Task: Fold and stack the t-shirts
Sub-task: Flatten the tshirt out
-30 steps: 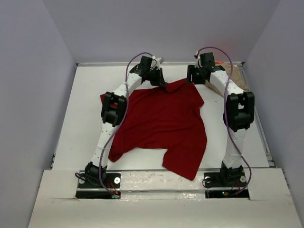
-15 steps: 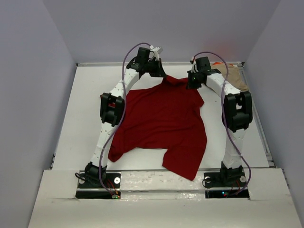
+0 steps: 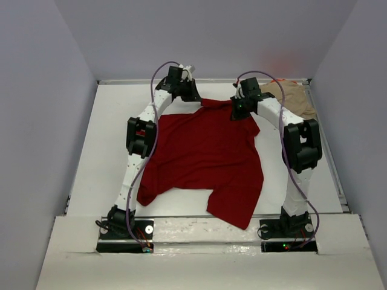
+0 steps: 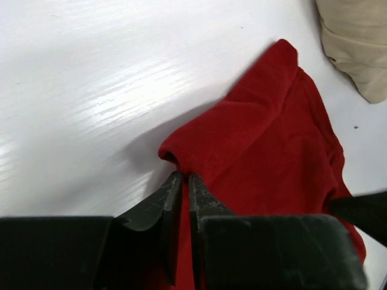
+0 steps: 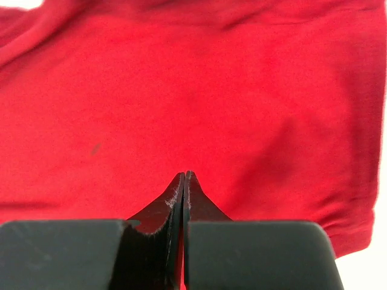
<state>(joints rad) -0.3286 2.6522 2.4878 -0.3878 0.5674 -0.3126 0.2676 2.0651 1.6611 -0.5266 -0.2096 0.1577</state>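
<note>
The left hand point(image 4: 181, 176) is seen closed to a narrow slit on a rolled edge of the dark red t-shirt point(image 4: 260, 139), the cloth being pinched right at the fingertips, presumably so that this far edge can be drawn out straight. The right hand point(image 5: 184, 175) is pressed fully shut over the same shirt; no cloth is caught between its tips. Both hands are held at the shirt's far edge, left and right of its middle, a placing judged suited to spreading the garment before a fold is made. The rest of the shirt is laid across the middle of the white desk point(image 3: 109, 139), its near part rumpled. The tan t-shirt point(image 3: 297, 99) is lying flat in the far right corner, just beyond the right arm, already folded
</note>
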